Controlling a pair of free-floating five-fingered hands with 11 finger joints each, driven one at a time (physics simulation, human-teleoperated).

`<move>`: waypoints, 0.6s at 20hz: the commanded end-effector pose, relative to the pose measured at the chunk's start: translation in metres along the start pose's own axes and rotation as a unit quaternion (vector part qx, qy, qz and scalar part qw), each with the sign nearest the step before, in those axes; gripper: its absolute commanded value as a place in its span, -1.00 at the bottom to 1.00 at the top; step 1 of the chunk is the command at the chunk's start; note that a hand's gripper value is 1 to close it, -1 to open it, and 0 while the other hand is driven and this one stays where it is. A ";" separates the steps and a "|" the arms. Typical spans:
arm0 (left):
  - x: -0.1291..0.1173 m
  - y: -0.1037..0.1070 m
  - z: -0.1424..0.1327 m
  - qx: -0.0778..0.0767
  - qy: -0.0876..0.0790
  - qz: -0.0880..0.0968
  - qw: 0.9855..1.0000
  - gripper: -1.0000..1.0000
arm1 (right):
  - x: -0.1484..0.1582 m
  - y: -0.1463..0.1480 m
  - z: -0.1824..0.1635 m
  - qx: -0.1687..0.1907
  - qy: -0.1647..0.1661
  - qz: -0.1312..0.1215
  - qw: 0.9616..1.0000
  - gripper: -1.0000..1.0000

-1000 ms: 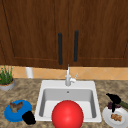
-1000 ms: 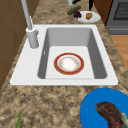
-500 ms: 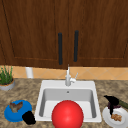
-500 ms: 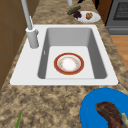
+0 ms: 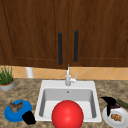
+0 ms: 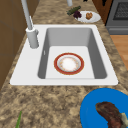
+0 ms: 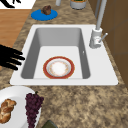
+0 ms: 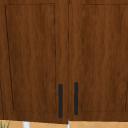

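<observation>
hovering over the white plate (image 5: 110,120) by the grapes (image 5: 115,106), right hand (image 5: 109,102) has fingers spread, holding nothing; left hand (image 5: 28,117) sits by the blue plate (image 5: 10,115), can't tell its fingers.

I see a bowl (image 6: 68,64) in the sink (image 5: 44,86), with the faucet (image 5: 68,78) behind it. Left of the sink lies a plate (image 5: 10,115) beside the left hand (image 5: 28,117); right of it, the right hand (image 5: 109,102) hovers over a plate of bread and grapes (image 7: 15,96).

Black hands (image 5: 29,117); red bowl (image 5: 67,114) with white inside; blue plate (image 5: 10,115); white plate (image 5: 110,119); white sink (image 5: 41,93); speckled brown bench (image 5: 25,91); dark wood cabinet (image 8: 32,50).
</observation>
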 end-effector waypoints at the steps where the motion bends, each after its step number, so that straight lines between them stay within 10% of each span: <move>1: 0.000 0.000 0.000 0.000 0.000 0.000 1.000 0.00 | 0.021 0.000 0.006 0.023 -0.008 -0.046 0.999 -1.00; 12: 0.000 0.000 0.000 0.000 0.000 0.000 1.000 0.00 | 0.071 0.012 0.022 0.033 -0.038 -0.102 0.994 -1.00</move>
